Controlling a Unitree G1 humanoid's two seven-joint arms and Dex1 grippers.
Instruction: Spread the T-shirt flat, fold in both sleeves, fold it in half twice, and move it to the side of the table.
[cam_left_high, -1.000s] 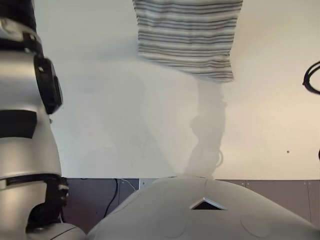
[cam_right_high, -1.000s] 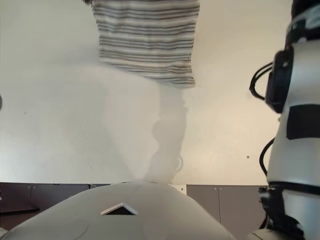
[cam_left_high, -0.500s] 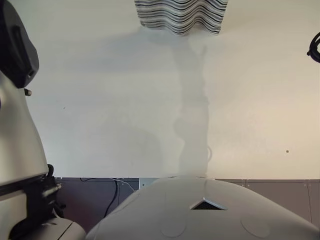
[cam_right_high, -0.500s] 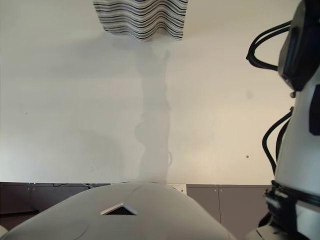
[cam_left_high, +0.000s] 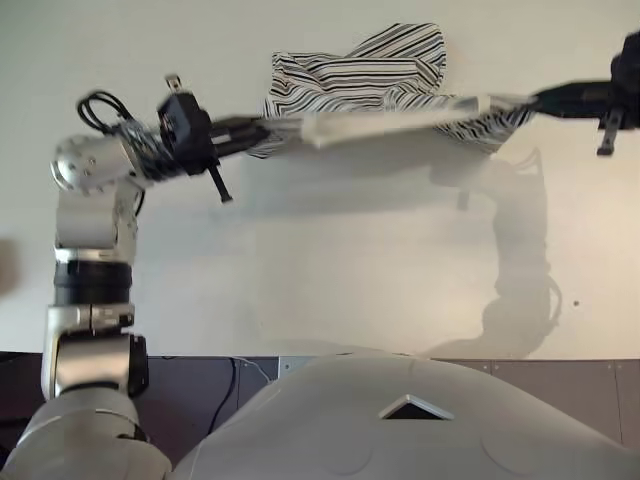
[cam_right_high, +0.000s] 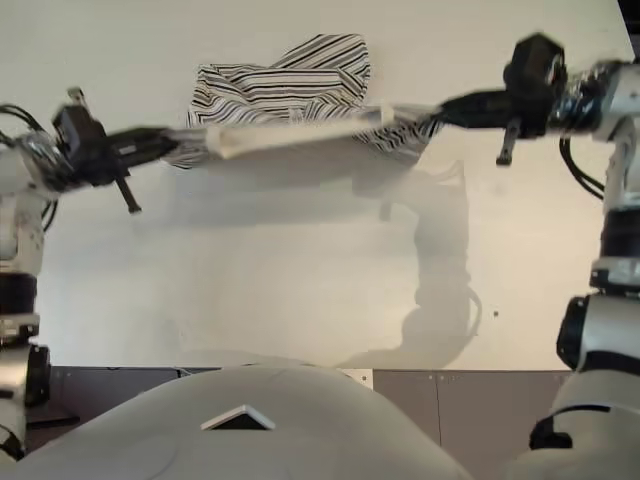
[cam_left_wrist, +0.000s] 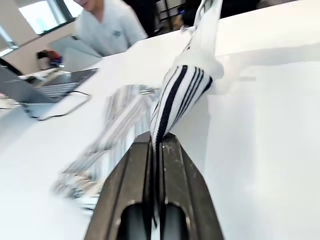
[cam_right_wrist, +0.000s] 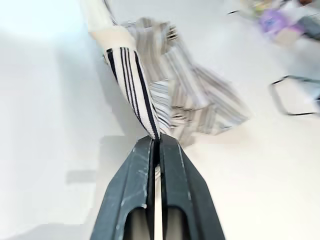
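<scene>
Left eye view: the left end effector (cam_left_high: 262, 127) is clamped on one end of the T-shirt (cam_left_high: 350, 75), and the right end effector (cam_left_high: 532, 100) is clamped on the other end. Between them a band of cloth is pulled into a straight, slightly tilted line, with its shadow on the worktop (cam_left_high: 330, 280) just on the robot's side. The rest of the shirt lies bunched beyond that band, on the far side of both end effectors. From the band back to the worktop's near edge the surface is bare and wide. There is also open surface outward of each end effector.

Right eye view: this is the same scene. Both arms are stretched far forward and spread well apart, with the taut band between them.

Left wrist view: the left end effector (cam_left_wrist: 156, 137) has its two fingers pressed together on a narrow fold of striped cloth. The cloth runs from the tips across toward the right end effector. Loose striped cloth lies blurred on the worktop beside the fingers. A laptop (cam_left_wrist: 55, 90) and a cable (cam_left_wrist: 67, 106) sit well off, near the worktop's edge.

Right wrist view: the right end effector (cam_right_wrist: 155, 140) is likewise closed tight on a thin striped fold. The crumpled body of the shirt lies just beyond the tips. Bare worktop lies on one side of the fingers, and a dark loop (cam_right_wrist: 295, 95) lies well apart on the other.
</scene>
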